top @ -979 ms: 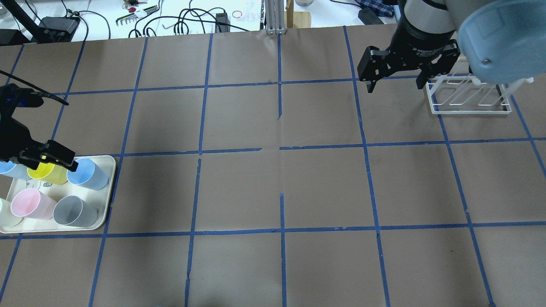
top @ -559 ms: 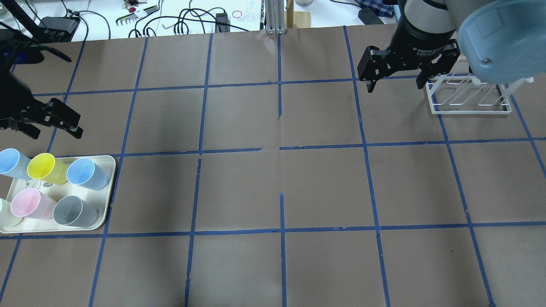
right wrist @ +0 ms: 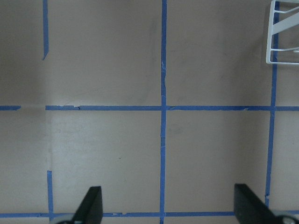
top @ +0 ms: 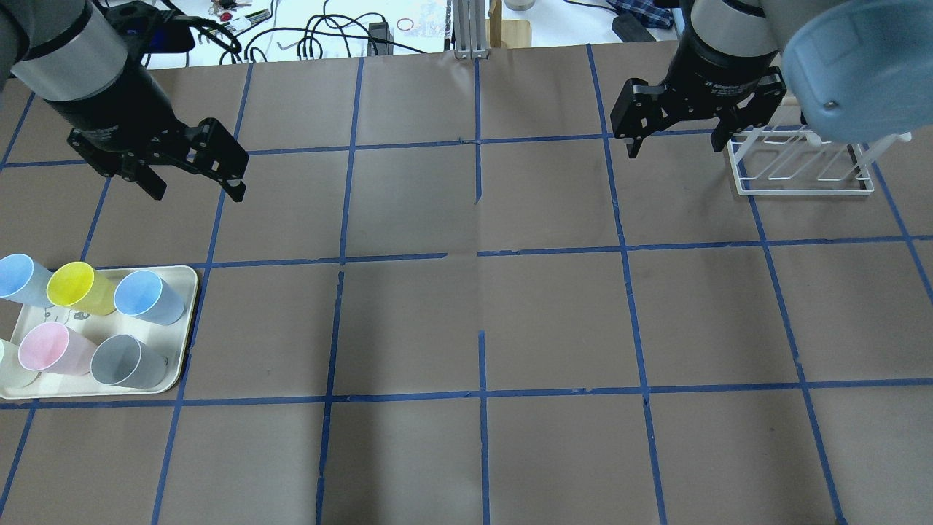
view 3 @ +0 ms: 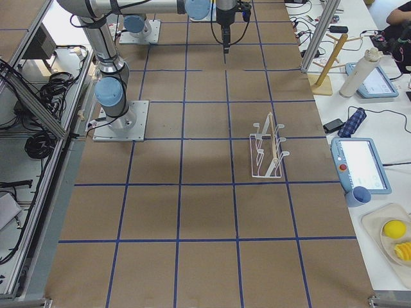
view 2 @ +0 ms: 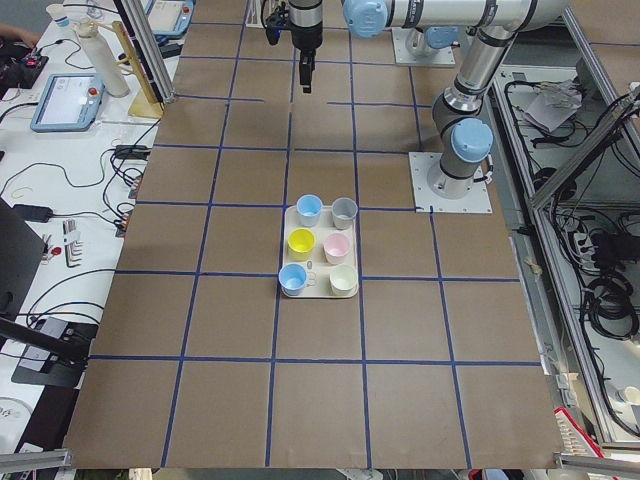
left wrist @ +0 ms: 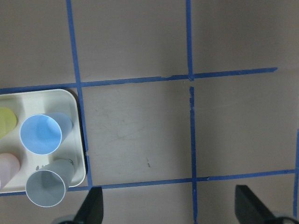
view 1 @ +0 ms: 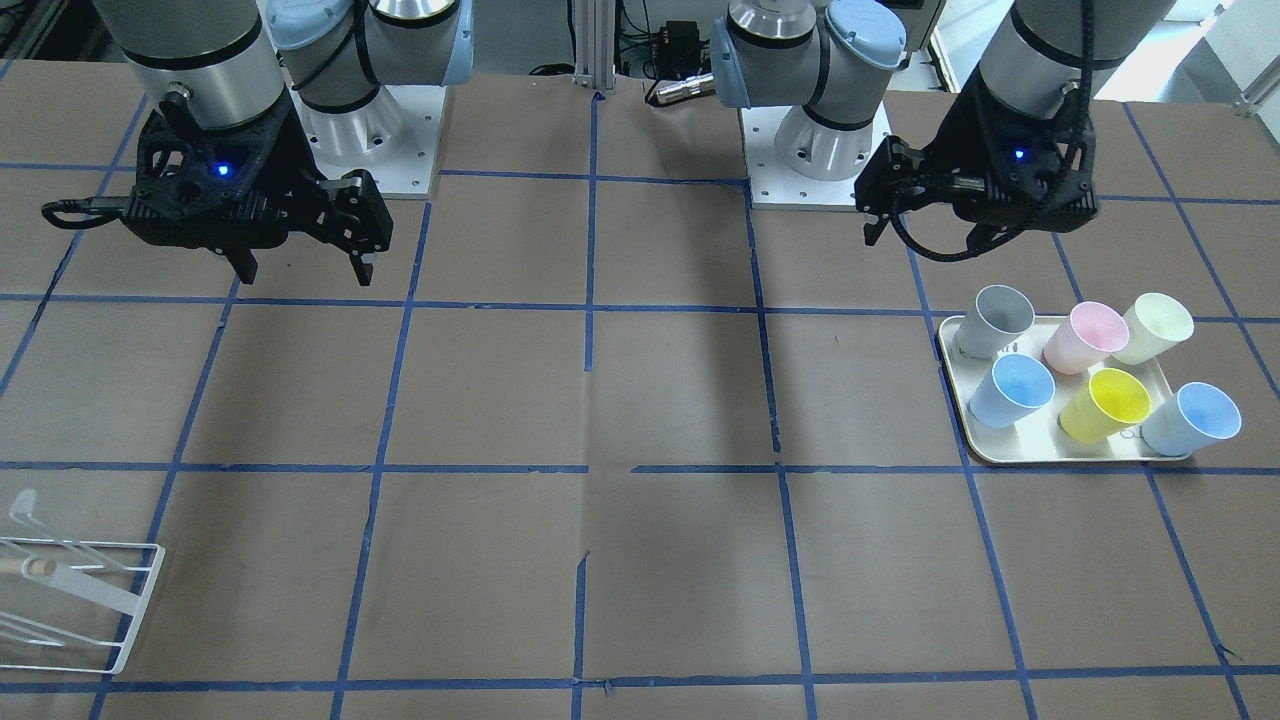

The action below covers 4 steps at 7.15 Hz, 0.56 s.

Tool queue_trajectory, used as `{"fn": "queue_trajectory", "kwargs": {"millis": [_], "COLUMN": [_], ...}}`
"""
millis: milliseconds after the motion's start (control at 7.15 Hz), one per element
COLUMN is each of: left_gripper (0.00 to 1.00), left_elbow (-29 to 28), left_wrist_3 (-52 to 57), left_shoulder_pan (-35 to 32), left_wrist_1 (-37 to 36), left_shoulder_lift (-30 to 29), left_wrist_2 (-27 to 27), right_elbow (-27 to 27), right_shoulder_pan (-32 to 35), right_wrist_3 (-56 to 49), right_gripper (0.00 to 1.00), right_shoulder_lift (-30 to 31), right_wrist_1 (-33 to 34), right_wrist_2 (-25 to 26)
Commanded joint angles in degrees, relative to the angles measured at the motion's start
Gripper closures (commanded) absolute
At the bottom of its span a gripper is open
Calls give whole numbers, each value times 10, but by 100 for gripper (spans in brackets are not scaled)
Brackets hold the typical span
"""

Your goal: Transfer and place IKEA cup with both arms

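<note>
Your left gripper [top: 195, 182] has swung off the tray [top: 191, 306] toward the bench's far edge, fingers apart and empty like the right gripper's [top: 674, 142], leaving the IKEA cup [top: 127, 361] ungrasped near the left edge.

In the overhead view, the cream-white cup [top: 4, 350] is cut off by the left edge, and a light blue cup [top: 18, 277] partly so. At the bottom left of the front-facing view, the white wire rack [view 1: 70, 600] is clipped. In the left wrist view, the yellow cup [left wrist: 7, 122] and pink cup [left wrist: 7, 169] are cropped at the left edge.
</note>
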<state>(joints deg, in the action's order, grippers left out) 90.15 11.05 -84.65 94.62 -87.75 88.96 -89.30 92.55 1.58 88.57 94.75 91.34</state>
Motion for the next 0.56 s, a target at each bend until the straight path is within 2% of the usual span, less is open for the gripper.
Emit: {"fn": "queue_trajectory", "kwargs": {"millis": [0, 140, 280, 420], "left_gripper": [0, 0, 0, 0], "left_elbow": [5, 6, 6, 8], "left_wrist_3": [-6, -6, -6, -6], "left_shoulder_pan": [-17, -31, -51, -62], "left_wrist_1": [6, 6, 5, 6], "left_shoulder_lift": [2, 5, 3, 7], "left_wrist_2": [-8, -4, 40, 58], "right_elbow": [0, 0, -1, -1], "right_shoulder_pan": [0, 0, 0, 0], "right_wrist_3": [0, 1, 0, 0], "right_gripper": [0, 0, 0, 0], "right_shoulder_lift": [-1, -1, -1, -2], "right_wrist_1": [0, 0, 0, 0], "right_wrist_2": [0, -2, -3, -2]}}
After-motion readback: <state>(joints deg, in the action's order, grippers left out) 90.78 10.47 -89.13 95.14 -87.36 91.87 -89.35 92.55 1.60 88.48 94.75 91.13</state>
